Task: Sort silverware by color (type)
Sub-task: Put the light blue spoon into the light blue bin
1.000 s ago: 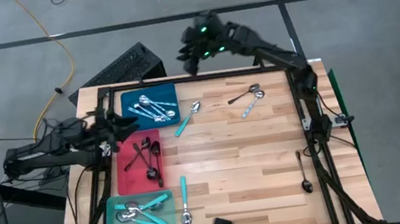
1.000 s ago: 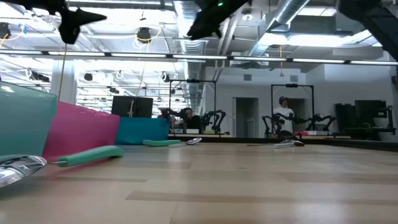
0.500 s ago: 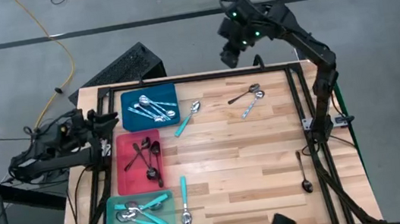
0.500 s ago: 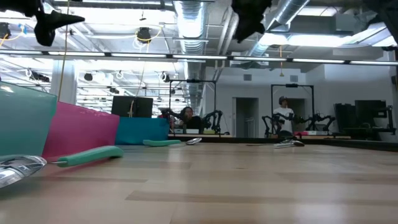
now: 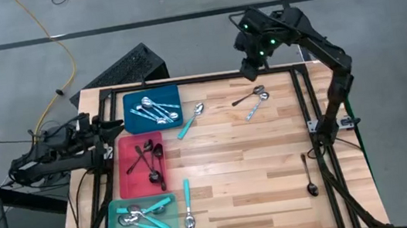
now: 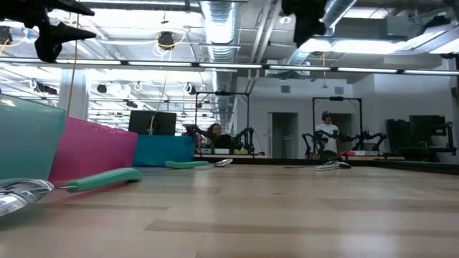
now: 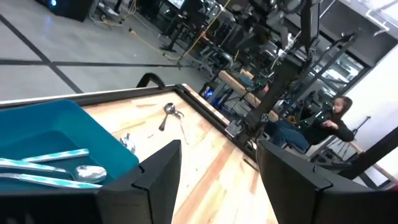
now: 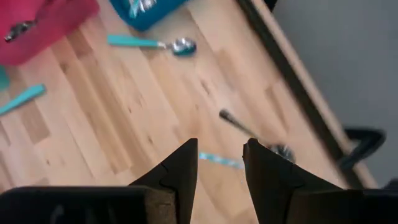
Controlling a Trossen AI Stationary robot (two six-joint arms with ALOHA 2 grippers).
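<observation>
Right gripper (image 5: 251,68) has been swung from beyond the blue tray (image 5: 132,99) to above two loose spoons, one black (image 5: 250,94) and one silver with turquoise handle (image 5: 255,106), on the pale wooden tabletop (image 5: 241,164). Jaws parted, empty. Left gripper (image 5: 112,126) parked at the edge, jaws apart. Next pick judged imminent.

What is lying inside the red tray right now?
In the high view, the red tray holds a small pile of black spoons, overlapping each other. Their exact count and anything beneath the pile cannot be made out.
</observation>
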